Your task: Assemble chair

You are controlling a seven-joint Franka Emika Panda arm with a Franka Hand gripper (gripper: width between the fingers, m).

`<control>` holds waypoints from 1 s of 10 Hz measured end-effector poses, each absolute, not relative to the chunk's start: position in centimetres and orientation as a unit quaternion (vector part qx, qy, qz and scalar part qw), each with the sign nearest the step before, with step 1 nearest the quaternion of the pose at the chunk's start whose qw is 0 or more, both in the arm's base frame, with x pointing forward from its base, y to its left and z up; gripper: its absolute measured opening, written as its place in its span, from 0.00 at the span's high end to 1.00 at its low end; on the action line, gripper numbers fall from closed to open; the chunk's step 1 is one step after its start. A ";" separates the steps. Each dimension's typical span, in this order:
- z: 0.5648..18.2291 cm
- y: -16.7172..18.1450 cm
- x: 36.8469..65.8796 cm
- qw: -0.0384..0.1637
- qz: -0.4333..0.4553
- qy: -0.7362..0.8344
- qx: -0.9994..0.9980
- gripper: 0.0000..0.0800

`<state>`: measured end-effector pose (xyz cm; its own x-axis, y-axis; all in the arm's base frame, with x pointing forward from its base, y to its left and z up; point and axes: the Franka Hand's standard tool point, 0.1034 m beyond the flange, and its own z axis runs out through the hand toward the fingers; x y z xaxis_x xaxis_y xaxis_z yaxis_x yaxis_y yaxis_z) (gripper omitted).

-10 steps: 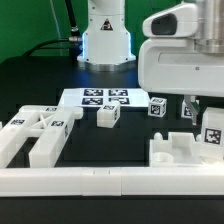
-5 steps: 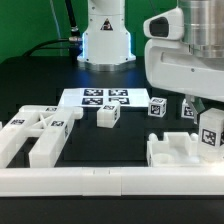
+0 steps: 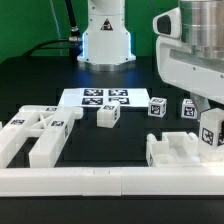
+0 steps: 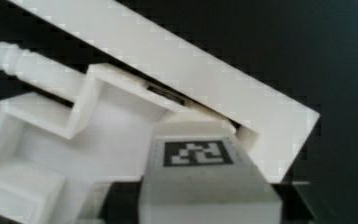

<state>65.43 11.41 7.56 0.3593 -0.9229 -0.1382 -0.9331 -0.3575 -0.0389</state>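
Note:
My gripper (image 3: pixel 211 118) is at the exterior view's right, shut on a white tagged chair part (image 3: pixel 211 133) that it holds upright at the right side of the blocky white seat piece (image 3: pixel 172 151). In the wrist view the held part (image 4: pixel 202 160) sits between my dark fingers (image 4: pixel 128 196), with the gripper (image 4: pixel 204 198) closed round it. The stepped seat piece (image 4: pixel 51 130) with a ribbed peg (image 4: pixel 16 58) lies beside it. Several white leg bars and slabs (image 3: pixel 35 130) lie at the exterior view's left.
The marker board (image 3: pixel 105 97) lies at the middle back. Small tagged cubes stand near it (image 3: pixel 107 116), (image 3: pixel 157 107), (image 3: pixel 188 109). A long white border rail (image 3: pixel 100 181) runs along the front and also shows in the wrist view (image 4: pixel 211 75). The robot base (image 3: pixel 105 40) stands behind.
My hand has turned in place with the tagged part in the gripper. The seat piece has turned a little; the other parts have not moved.

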 end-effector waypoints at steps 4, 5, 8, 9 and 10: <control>7.4 12.0 65.9 0.079 0.048 0.721 -0.687 0.63; 7.4 12.1 65.9 0.081 0.050 0.737 -0.670 0.63; 7.4 12.1 66.0 0.082 0.054 0.763 -0.638 0.63; 7.4 12.1 66.0 0.082 0.054 0.761 -0.641 0.63; 7.4 12.1 65.9 0.080 0.055 0.742 -0.663 0.41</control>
